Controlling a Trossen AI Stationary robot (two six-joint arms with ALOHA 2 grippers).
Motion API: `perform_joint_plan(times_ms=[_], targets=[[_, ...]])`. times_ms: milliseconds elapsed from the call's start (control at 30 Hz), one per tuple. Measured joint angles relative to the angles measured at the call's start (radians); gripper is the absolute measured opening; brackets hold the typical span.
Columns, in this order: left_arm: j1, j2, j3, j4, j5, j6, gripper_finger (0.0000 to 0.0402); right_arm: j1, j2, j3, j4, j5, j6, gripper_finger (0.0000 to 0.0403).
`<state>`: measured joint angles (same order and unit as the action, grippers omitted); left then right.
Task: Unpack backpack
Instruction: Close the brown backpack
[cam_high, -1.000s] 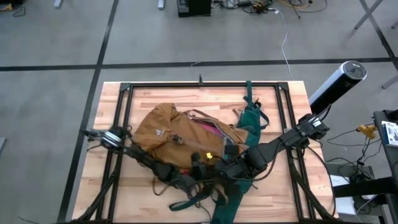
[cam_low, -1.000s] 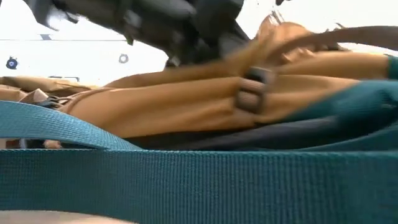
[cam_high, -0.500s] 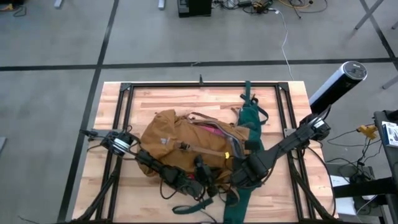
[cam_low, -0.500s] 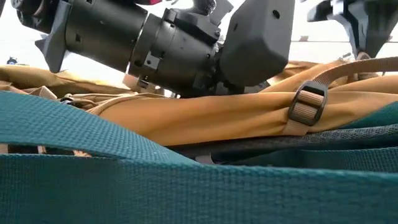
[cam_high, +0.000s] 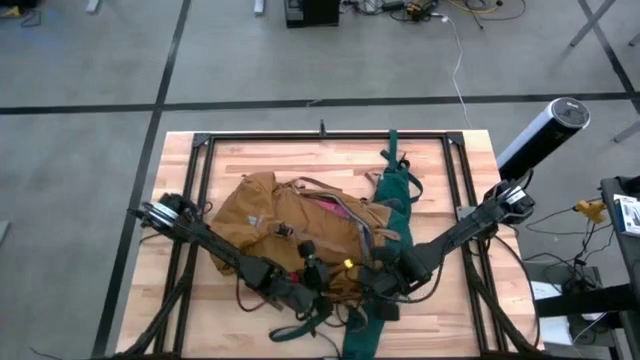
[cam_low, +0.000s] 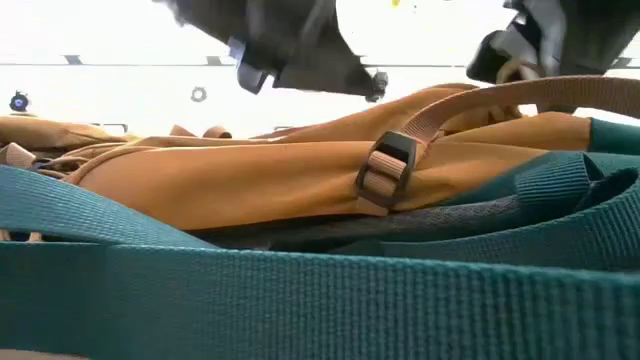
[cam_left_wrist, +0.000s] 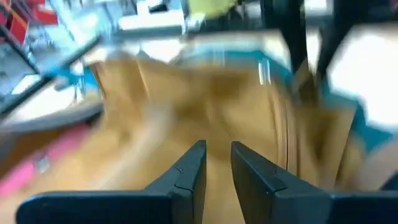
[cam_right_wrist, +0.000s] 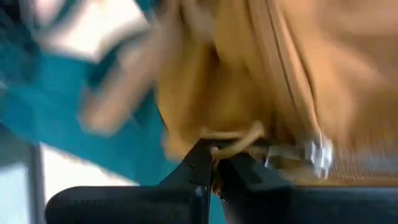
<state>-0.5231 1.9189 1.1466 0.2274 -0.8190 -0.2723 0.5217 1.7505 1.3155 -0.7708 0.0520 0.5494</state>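
The mustard-tan backpack (cam_high: 285, 215) lies flat on the middle of the table. Its dark green straps (cam_high: 400, 185) trail toward the far edge and over the near edge, and they fill the front of the low view (cam_low: 300, 290). A brown buckle (cam_low: 385, 172) sits on its side strap. Something pink (cam_high: 335, 207) shows in its opening. My left gripper (cam_high: 305, 258) hovers over the near part of the tan fabric (cam_left_wrist: 205, 99), its fingers a little apart (cam_left_wrist: 216, 163). My right gripper (cam_high: 362, 272) is at the near right part of the backpack, shut on a cord. My right gripper (cam_right_wrist: 214, 163) pinches a thin tan pull cord (cam_right_wrist: 239, 138) between its two fingertips, beside a metal zipper slider (cam_right_wrist: 314, 152) on the backpack's tan fabric (cam_right_wrist: 249, 74). The cord loops slack just past the fingertips. The backpack stays lying on the table.
A black metal frame (cam_high: 205, 160) runs along the wooden table's edges. A silver cylinder (cam_high: 545, 135) stands off the table's right far corner. Bare wood (cam_high: 300, 160) shows on the far side of the backpack. Loose green and dark straps (cam_high: 310, 325) lie at the near edge.
The backpack has slid a little toward the table's right and then back to the left, its buckle shifting with it. An arm dipped low over the tan fabric half a second ago and has since risen. The right gripper has moved toward the near edge.
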Motion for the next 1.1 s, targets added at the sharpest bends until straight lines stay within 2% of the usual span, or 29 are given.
perform_joint_plan(times_ms=[133, 267, 400, 533, 667, 800, 967, 1100], targets=[[0.002, 0.019, -0.018, 0.113, 0.030, 0.025, 0.0062, -0.006, 0.045, 0.000, 0.144, 0.004, -0.023, 0.0000], [0.003, 0.072, -0.015, 0.258, 0.048, 0.008, 0.0062, -0.006, 0.091, 0.000, 0.188, 0.001, -0.034, 0.0000], [0.003, 0.183, -0.015, 0.439, 0.081, -0.033, 0.0062, -0.007, 0.091, 0.001, 0.118, -0.004, -0.027, 0.0000], [0.005, 0.295, -0.001, 0.622, 0.098, -0.085, 0.0062, -0.006, 0.053, 0.036, -0.061, -0.004, -0.026, 0.0000], [0.005, 0.390, 0.066, 0.628, 0.086, -0.111, 0.0062, -0.007, 0.016, 0.056, -0.254, 0.018, -0.041, 0.0000], [0.006, 0.453, 0.150, 0.560, 0.101, -0.134, 0.0062, -0.023, -0.009, 0.054, -0.356, 0.071, -0.072, 0.0000], [0.008, 0.457, 0.205, 0.424, 0.110, -0.167, 0.0062, -0.066, -0.009, 0.048, -0.383, 0.160, -0.162, 0.0000], [0.007, 0.454, 0.217, 0.388, 0.111, -0.183, 0.0062, -0.096, -0.016, 0.048, -0.379, 0.207, -0.239, 0.0000]])
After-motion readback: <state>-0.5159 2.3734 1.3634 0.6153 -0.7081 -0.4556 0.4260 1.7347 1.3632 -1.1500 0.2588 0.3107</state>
